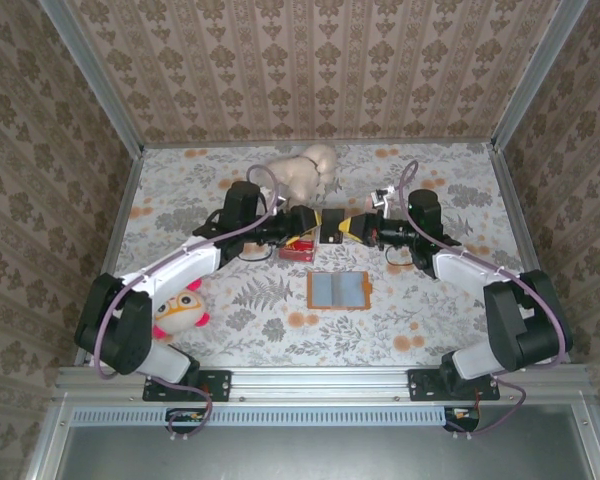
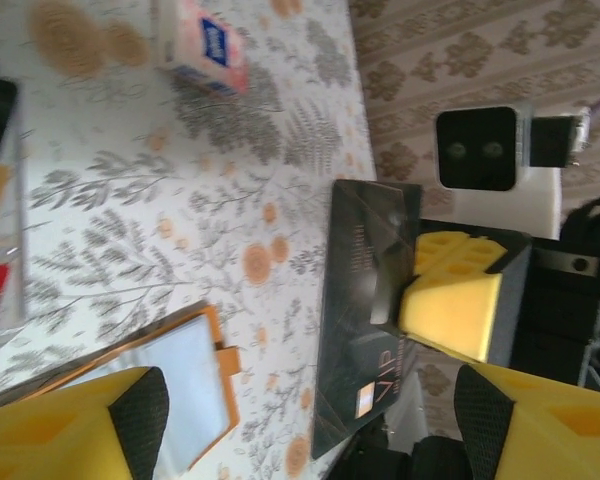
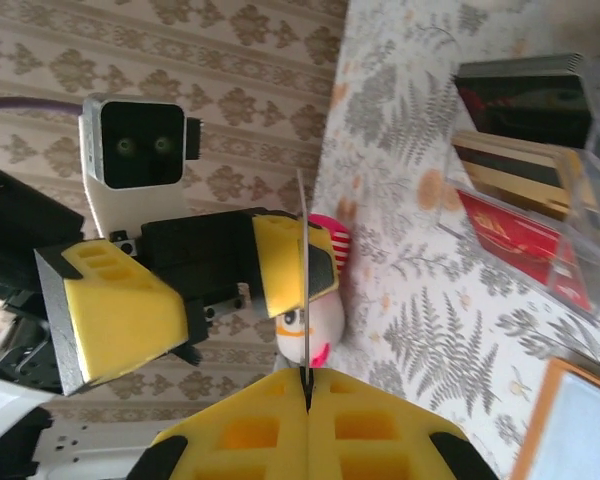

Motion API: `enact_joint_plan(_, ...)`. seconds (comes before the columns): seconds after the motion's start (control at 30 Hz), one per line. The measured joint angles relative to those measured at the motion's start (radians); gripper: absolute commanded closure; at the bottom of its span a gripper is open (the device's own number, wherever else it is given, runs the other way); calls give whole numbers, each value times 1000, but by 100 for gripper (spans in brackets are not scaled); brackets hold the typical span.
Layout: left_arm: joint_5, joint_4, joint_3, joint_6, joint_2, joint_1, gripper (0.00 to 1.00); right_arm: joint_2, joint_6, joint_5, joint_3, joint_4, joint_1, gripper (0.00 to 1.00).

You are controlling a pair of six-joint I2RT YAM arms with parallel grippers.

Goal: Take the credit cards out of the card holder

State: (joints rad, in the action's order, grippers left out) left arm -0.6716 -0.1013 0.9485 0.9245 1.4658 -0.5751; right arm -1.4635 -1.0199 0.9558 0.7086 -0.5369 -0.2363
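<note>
A black credit card [image 2: 365,300] with "VIP" lettering hangs above the table, pinched by my right gripper [image 3: 307,385], which is shut on its edge. In the right wrist view that card [image 3: 304,270] is a thin line seen edge-on. My left gripper [image 2: 310,420] is open, its yellow fingers [image 2: 70,425] spread wide on either side of the card without holding it. Both grippers meet mid-table, left [image 1: 315,225] and right [image 1: 352,228]. The card holder [image 1: 337,290] lies open and flat nearer the front, grey-blue pockets up. Other credit cards [image 3: 510,235] stand in a clear tray [image 1: 298,250].
A cream plush toy [image 1: 305,170] sits at the back middle. Another white plush with a pink cap [image 1: 177,310] lies by the left arm's base. A pink packet with a blue mark [image 2: 205,45] lies on the table. Metal rails and patterned walls bound the table.
</note>
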Motion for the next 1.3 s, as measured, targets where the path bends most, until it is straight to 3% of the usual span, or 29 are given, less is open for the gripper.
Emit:
enact_joint_plan(0.2,-67,-64,45,25,52,1,50,-55,-107,30,14,-158,-11,100)
enact_joint_plan(0.37,-106,-115,48,53,72,8,65,-66,-140,50,21,-209,-28,100)
enact_joint_plan(0.5,-124,-144,48,64,72,24,83,-74,-160,55,22,-232,-30,100)
enact_joint_plan(0.63,-139,-182,47,82,72,32,96,-87,-194,54,22,-272,-34,82)
enact_joint_plan(0.8,-136,-218,37,106,72,33,100,-96,-234,41,22,-305,-71,74)
enact_joint_plan(1.3,-86,-283,-27,182,34,53,100,-130,-340,-45,18,-395,-108,85)
